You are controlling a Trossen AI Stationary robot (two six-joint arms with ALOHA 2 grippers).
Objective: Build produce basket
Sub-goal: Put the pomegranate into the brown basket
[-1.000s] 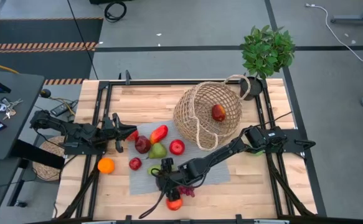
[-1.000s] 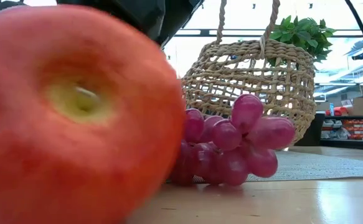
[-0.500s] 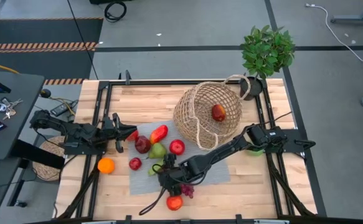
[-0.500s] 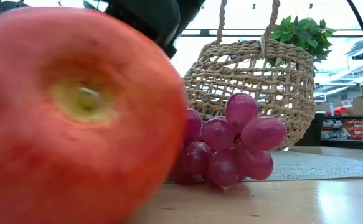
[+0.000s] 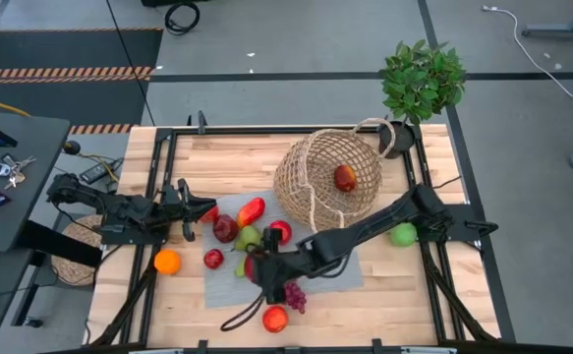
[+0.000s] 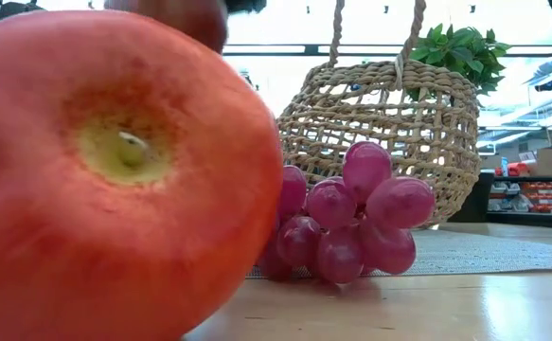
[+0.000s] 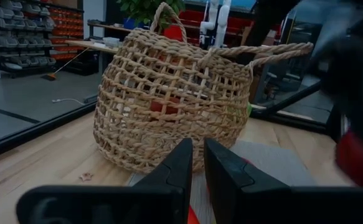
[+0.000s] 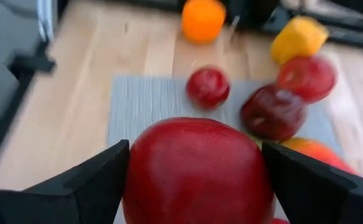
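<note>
My right gripper (image 8: pixel 193 180) is clamped wide around a red apple (image 8: pixel 197 165), over the grey mat's (image 5: pixel 229 283) near side. The basket (image 5: pixel 315 177) lies past the mat's far edge, mouth tipped toward me, nearer this arm.

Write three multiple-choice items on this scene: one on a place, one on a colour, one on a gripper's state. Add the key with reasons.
1. Where is the orange?
A. in the basket
B. on bare wood beside the grey mat
C. on the potted plant

2. What colour is the fruit between the right gripper fingers?
A. red
B. green
C. yellow

3. How does the left gripper stand?
A. wide open
B. shut on a pepper
C. shut, holding nothing

Key: 1 B, the high view shows it off the grey mat, on wood. 2 A, a red apple fills the gap in the right wrist view. 3 C, the fingers nearly meet with nothing between them.
</note>
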